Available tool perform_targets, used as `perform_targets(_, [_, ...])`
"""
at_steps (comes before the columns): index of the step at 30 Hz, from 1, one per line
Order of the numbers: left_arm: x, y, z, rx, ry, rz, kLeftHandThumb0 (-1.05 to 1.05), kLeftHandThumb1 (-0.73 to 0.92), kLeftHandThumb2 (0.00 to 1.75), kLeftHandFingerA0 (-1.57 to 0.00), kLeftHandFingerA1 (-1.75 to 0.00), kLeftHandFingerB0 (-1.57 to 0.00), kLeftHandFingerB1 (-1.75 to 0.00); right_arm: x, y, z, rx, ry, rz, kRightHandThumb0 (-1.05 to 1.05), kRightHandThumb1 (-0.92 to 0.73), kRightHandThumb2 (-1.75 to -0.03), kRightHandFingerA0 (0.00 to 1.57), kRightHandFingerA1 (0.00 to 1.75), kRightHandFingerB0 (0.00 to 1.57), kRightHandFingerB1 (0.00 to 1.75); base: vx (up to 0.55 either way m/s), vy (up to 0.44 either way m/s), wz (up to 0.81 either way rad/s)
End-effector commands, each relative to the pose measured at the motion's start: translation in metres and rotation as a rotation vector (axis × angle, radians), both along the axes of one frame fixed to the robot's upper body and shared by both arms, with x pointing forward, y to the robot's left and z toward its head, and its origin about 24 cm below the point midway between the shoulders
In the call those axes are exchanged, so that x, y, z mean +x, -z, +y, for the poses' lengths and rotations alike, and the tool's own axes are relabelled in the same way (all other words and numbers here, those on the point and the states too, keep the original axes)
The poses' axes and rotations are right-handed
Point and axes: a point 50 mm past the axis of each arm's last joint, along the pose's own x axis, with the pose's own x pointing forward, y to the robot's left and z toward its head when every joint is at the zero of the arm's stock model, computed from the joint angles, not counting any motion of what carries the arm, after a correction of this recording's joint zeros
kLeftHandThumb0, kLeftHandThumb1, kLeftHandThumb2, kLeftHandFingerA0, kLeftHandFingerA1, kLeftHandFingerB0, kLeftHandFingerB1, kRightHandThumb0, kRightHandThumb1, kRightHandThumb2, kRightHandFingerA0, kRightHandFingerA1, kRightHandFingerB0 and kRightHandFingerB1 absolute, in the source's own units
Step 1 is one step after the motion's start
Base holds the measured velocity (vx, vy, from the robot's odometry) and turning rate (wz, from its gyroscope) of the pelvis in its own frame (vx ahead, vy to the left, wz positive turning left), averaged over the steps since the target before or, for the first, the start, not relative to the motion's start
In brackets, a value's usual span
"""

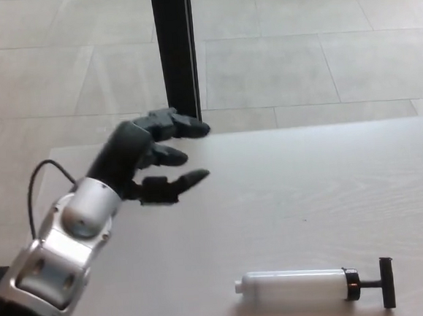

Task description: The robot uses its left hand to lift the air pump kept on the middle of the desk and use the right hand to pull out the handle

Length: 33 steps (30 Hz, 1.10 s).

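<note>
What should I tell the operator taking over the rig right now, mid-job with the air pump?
Left hand: open, holding nothing, raised over the far left part of the desk, apart from the pump.
Right hand: not in view.
Air pump: lying on its side near the desk's front edge, nozzle to the left, black handle to the right, looking pushed in.
Done: nothing gripped yet.
Left: grasp and lift the pump with the left hand, then pull the handle out with the right.

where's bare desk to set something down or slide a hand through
The desk is bare right of the open left hand and beyond the pump, out to the far and right edges. The only crowded strip is the near edge, where the pump lies with its handle to the right.
</note>
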Motion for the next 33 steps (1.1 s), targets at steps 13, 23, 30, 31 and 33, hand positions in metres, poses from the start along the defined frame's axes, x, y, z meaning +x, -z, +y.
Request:
perform_targets(13, [-0.046,0.041,-0.102,0.642,0.402,0.111,-0.69,0.71,0.61,-0.10,-0.54,-0.19,-0.40,0.022,-0.019,0.023,-0.054,-0.089,-0.096,-0.66,-0.78,-0.63,0.60,0.54,0.41,0.38,0.00,0.000,0.00])
perform_targets(23, [-0.049,0.040,-0.107,0.834,0.360,0.013,-0.86,0.59,1.00,-0.02,-0.37,-0.10,-0.42,0.028,-0.026,0.029,-0.057,-0.098,-0.108,-0.66,-0.77,-0.63,0.62,0.57,0.45,0.39,0.00,0.000,0.00])
perform_targets(30, [-0.049,0.050,-0.101,1.024,0.315,-0.069,-0.93,0.60,0.96,0.00,-0.20,-0.11,-0.38,0.030,-0.032,0.029,-0.058,-0.091,-0.132,-0.65,-0.76,-0.63,0.62,0.60,0.46,0.40,0.00,0.000,0.00])
perform_targets(31, [-0.049,0.051,-0.099,1.042,0.310,-0.072,-0.94,0.60,0.95,0.00,-0.18,-0.12,-0.38,0.030,-0.032,0.028,-0.050,-0.089,-0.135,-0.66,-0.59,-0.97,0.58,0.68,0.40,0.54,0.00,0.000,0.00])
perform_targets(33, [-0.048,0.054,-0.097,1.070,0.291,-0.084,-0.79,0.68,0.64,0.00,-0.20,-0.16,-0.33,0.030,-0.032,0.027,-0.054,-0.085,-0.140,-0.66,-0.59,-0.97,0.58,0.68,0.40,0.54,0.00,0.000,0.00])
